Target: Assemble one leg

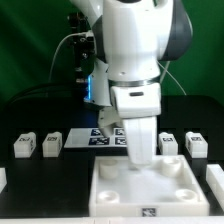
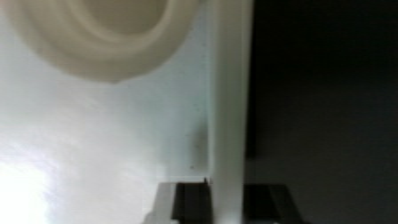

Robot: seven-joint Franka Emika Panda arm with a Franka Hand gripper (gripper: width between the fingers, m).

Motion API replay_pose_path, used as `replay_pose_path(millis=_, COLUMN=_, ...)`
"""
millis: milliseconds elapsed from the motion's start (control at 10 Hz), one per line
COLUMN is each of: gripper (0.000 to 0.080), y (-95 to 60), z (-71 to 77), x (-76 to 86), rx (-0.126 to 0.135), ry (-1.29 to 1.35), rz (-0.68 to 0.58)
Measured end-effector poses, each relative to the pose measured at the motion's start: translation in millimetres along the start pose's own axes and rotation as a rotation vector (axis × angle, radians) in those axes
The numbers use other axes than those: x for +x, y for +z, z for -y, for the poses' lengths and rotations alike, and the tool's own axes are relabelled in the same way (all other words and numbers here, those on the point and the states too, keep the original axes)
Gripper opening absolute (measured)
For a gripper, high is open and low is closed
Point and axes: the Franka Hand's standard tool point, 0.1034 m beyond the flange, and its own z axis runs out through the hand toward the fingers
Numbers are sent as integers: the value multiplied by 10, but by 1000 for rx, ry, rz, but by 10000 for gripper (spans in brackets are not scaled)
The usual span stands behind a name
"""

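Observation:
The large white square panel [image 1: 140, 185] with round corner sockets lies at the front of the table. My gripper [image 1: 143, 158] reaches down onto its far rim. In the wrist view the two dark fingers [image 2: 189, 202] stand on either side of the panel's thin rim [image 2: 226, 110], and the gripper [image 2: 228, 190] is shut on it. One round socket [image 2: 107, 40] shows beside the rim. Four small white legs with marker tags stand on the table: two on the exterior view's left [image 1: 23, 145] [image 1: 50, 143] and two on its right [image 1: 168, 143] [image 1: 196, 143]. None is held.
The marker board [image 1: 92, 138] lies flat behind the panel, partly hidden by my arm. A white part [image 1: 214, 180] shows at the exterior view's right edge and another at its left edge [image 1: 3, 180]. Cables hang at the back.

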Motion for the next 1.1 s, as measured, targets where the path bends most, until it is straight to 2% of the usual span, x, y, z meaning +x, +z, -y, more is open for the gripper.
replay_pose_path(millis=100, gripper=61, y=5, z=-125, x=117, rx=-21, ry=-14, rz=-14)
replay_pose_path(millis=200, gripper=61, y=7, z=-189, x=166, rx=-38, ry=-20, rz=-21)
replay_pose_path(millis=300, gripper=61, y=10, z=-200, x=202, rx=-44, ry=-14, rz=-24)
replay_pose_path(millis=400, gripper=61, y=14, z=-209, x=263, rx=-44, ry=1, rz=-25)
replay_pose_path(millis=600, gripper=61, y=14, z=-208, x=263, rx=-33, ry=9, rz=-20)
replay_pose_path(millis=800, gripper=61, y=14, z=-207, x=255, rx=-32, ry=10, rz=-21)
replay_pose_path(millis=900, gripper=130, y=17, z=-205, x=253, rx=-32, ry=11, rz=-21)
replay_pose_path(millis=1000, gripper=330, y=17, z=-205, x=251, rx=-32, ry=11, rz=-21)
replay_pose_path(millis=1100, gripper=330, y=17, z=-205, x=249, rx=-32, ry=12, rz=-21)
